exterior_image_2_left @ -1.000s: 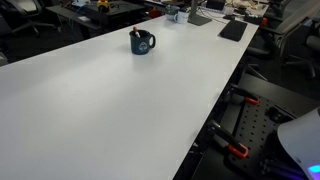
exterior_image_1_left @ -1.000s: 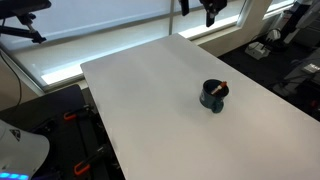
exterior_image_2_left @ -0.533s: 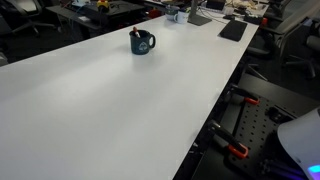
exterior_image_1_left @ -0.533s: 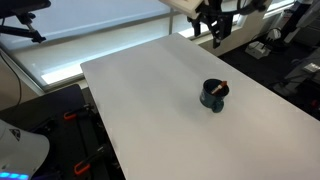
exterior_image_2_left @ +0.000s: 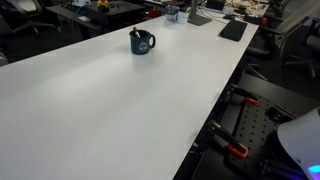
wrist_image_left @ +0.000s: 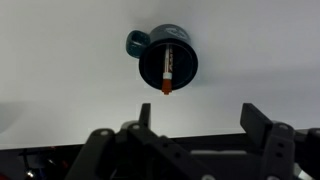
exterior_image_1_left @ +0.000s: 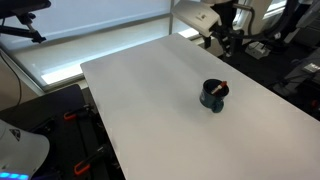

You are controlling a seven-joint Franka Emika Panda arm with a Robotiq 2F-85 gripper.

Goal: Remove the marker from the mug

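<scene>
While the claw (wrist_image_left: 200,126) is hanging wide open and empty, the marker (wrist_image_left: 168,70) is sitting in the mug (wrist_image_left: 186,52) on the desk (wrist_image_left: 60,70), well ahead of the claw. Its long axis is pointing back toward the claw, slightly off its midline.

A long white table (exterior_image_1_left: 170,105) stands before a wide, bright window (exterior_image_1_left: 90,25). In an exterior view, cluttered dark desks (exterior_image_2_left: 90,12) stand beyond it, and the floor (exterior_image_2_left: 283,85) is dark.
</scene>
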